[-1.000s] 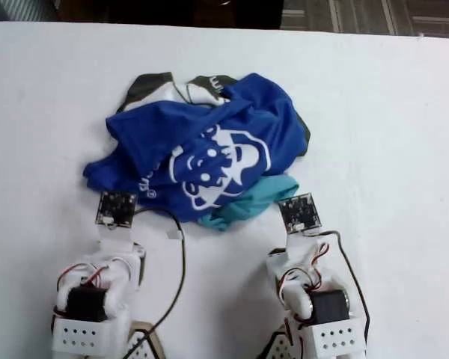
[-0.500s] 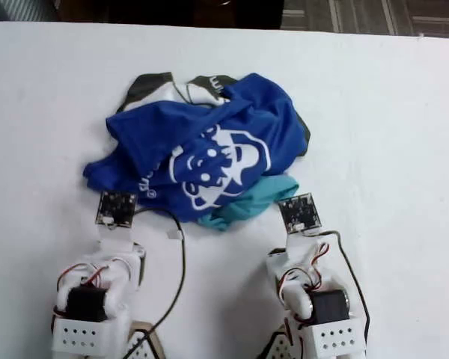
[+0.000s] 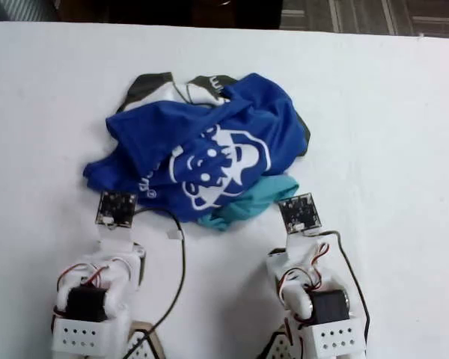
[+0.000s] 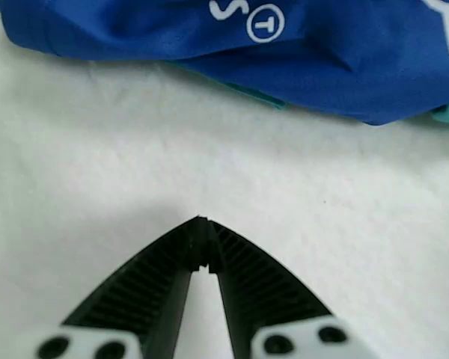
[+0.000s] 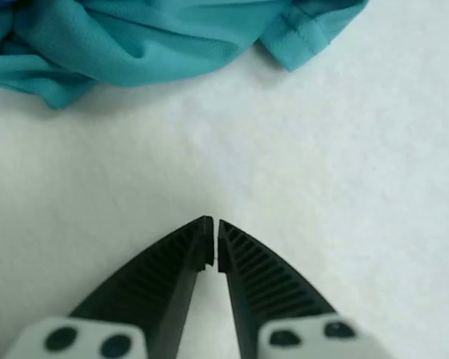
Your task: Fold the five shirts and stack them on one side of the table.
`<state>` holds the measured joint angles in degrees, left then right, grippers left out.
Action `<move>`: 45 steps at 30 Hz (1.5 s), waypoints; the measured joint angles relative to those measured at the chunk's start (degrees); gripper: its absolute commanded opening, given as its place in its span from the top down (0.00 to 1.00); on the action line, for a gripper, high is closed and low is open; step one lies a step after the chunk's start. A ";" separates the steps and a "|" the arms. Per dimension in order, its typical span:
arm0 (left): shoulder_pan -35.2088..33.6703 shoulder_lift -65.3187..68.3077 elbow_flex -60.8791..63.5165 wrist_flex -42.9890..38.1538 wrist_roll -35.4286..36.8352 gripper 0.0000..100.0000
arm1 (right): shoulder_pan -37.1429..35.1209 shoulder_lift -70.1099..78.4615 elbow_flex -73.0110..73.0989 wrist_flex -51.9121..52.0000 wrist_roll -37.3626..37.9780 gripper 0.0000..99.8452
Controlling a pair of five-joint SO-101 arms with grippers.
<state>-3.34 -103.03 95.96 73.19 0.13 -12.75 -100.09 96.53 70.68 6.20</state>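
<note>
At the bottom of the high view stand the left arm, lower left, and the right arm, lower right. The left claw is clenched on nothing, over bare desk just short of the blue shirt. The right claw is likewise clenched and empty, near the teal shirt. The shirts lie crumpled in a heap at upper middle. Blue is on top, teal pokes out under its near edge, and a black and white shirt lies farthest.
</note>
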 measured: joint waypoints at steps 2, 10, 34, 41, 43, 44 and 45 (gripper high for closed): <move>0.00 0.00 0.00 0.00 0.00 0.97 | 0.00 0.00 0.00 0.00 0.00 0.98; 0.00 0.00 0.00 0.00 0.00 0.97 | 0.00 0.00 0.00 0.00 0.00 0.98; -0.97 0.00 0.00 -8.88 -14.42 0.97 | 0.00 0.00 0.00 0.00 0.00 0.98; -16.70 0.00 0.00 -27.78 -34.11 0.97 | 0.00 0.00 0.00 0.00 0.00 0.98; -22.07 0.00 0.00 -31.12 -34.90 0.97 | 0.00 0.00 0.00 0.00 0.00 0.98; -24.62 0.00 0.00 -32.79 -35.08 0.97 | 0.00 0.00 0.00 0.00 0.00 0.98; -26.90 0.00 -0.09 -34.55 -35.08 0.97 | 0.00 0.00 0.00 0.00 0.00 0.98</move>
<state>-30.24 -103.03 95.87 38.64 -34.95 -12.75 -100.09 96.53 70.68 6.20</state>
